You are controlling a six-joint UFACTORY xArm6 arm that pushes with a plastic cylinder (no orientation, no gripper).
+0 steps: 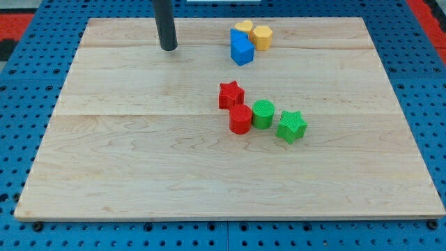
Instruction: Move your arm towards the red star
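My tip (pixel 168 49) near the board's (pixel 104 174) top edge, holding nothing — bare wood between it and the red star (pixel 231 94), mid-board, no readable writing.

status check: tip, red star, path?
My tip at the view's top, left of the blue block. Red star mid-board, untouched, touching the red cylinder. Nothing in the way.

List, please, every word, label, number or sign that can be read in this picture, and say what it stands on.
None: no readable text shows anywhere.
The wooden board is bare wood.
The red star and the other blocks carry no marks.
My tip, toward the view's upper left of the red star, is plain and dark.
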